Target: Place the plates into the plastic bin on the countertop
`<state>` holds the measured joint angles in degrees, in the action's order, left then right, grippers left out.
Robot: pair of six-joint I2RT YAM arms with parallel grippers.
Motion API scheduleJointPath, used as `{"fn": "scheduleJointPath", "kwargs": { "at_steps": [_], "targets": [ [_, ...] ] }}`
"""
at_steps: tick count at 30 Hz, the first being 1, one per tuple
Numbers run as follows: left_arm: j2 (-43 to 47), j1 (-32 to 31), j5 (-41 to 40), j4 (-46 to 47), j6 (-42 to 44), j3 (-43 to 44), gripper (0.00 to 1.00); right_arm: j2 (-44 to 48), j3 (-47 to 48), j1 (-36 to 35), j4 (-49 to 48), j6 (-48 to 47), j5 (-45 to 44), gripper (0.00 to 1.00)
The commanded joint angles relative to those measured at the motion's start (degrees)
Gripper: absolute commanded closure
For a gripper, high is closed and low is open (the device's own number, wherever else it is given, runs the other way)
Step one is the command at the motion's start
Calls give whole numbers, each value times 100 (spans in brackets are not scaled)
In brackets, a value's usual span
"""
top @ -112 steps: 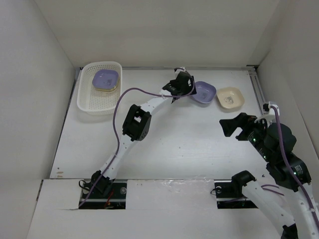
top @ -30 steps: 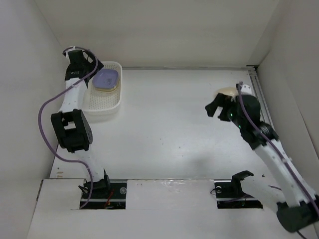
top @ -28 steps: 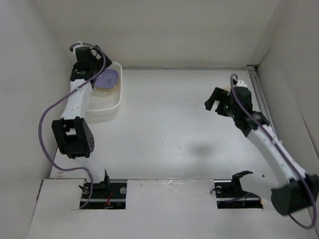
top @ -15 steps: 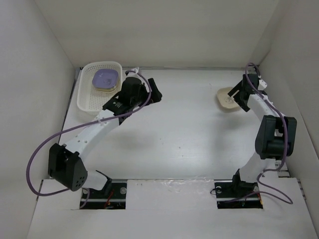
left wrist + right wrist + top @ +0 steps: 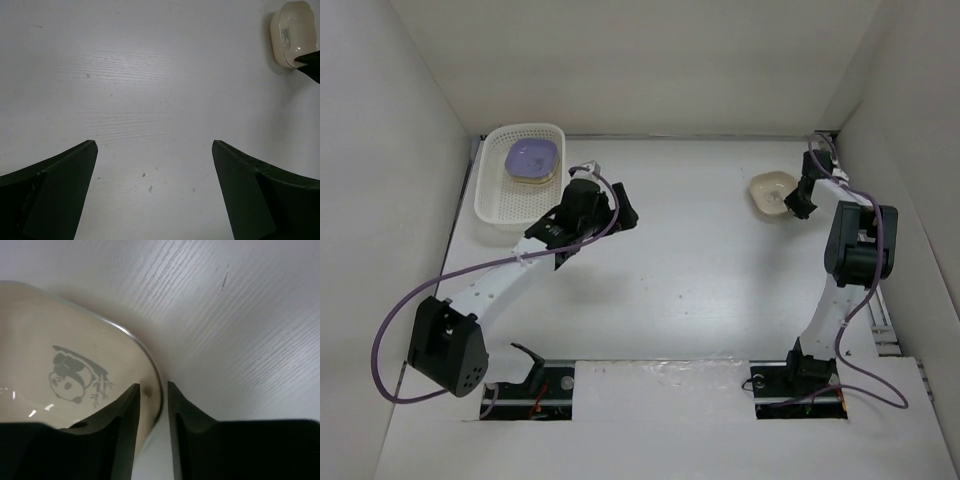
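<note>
At far left, one white plastic bin (image 5: pixel 495 205) sits on the bench (image 5: pixel 700 270) holding a stack topped by a lavender plate (image 5: pixel 531 158); a yellowish edge shows beneath it, but how many lie in the stack cannot be told. Just right of the bin, the left jaws stand spread wide and empty above bare bench. At far right, one cream plate (image 5: pixel 770 193) with a panda print (image 5: pixel 75 375) lies on the bench, and the right jaws are drawn narrow astride its rim, one inside and one outside, though whether they pinch it cannot be told.
</note>
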<state>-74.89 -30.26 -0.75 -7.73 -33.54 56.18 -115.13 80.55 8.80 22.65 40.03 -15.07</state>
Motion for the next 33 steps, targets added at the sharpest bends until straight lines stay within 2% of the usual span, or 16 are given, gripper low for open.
{"fn": "scheduleJointPath", "kwargs": {
  "at_steps": [1, 2, 3, 4, 7, 11, 14, 16, 18, 23, 25, 28, 29, 31, 32, 33],
  "targets": [
    [195, 11, -284, 113, -39, 164, 0, 43, 294, 43, 107, 31, 83, 67],
    [116, 11, -285, 18, -39, 217, 0, -9, 364, 43, 108, 31, 135, 73],
    [63, 11, -346, -44, -39, 218, 0, -62, 365, 43, 177, -39, 188, 90],
    [63, 11, -451, -114, -39, 296, 0, -62, 434, -18, 265, -39, 250, 100],
    [-209, 11, -653, -168, -39, 419, 0, 236, 435, -342, 214, -320, 7, 100],
    [-657, 11, -662, -168, 40, 902, 0, 921, 242, -1315, -68, -1048, -118, 100],
    [-1193, -418, -1169, -615, 251, 1631, 0, 1229, 242, -2045, 115, -1568, -189, 100],
    [-1517, -716, -1234, -686, 409, 1983, 0, 1404, 329, -2407, 187, -1735, -189, 100],
    [-1668, -718, -1234, -739, 331, 2055, 0, 1519, 329, -2837, 292, -1806, 29, 100],
    [-1791, -718, -1304, -625, 331, 2107, 0, 1905, 164, -3375, 345, -1762, 689, 100],
    [-1792, -718, -1427, -678, 331, 2107, 0, 2090, 5, -3611, 73, -1674, 934, 100],
    [-1845, -718, -1725, -748, 331, 2107, 6, 2302, -110, -3850, 10, -1674, 998, 100],
    [-1845, -718, -1779, -748, 278, 2029, 15, 2389, -110, -3998, 11, -1674, 919, 100],
    [-1845, -718, -1849, -696, 278, 1959, 25, 2460, -110, -4070, 64, -1612, 848, 100],
    [-1792, -770, -1849, -643, 278, 1958, 32, 2530, -110, -4148, 64, -1612, 996, 100],
    [-1792, -771, -1849, -642, 330, 1888, 54, 2531, -162, -4210, 64, -1612, 1049, 100]
  ]
}}
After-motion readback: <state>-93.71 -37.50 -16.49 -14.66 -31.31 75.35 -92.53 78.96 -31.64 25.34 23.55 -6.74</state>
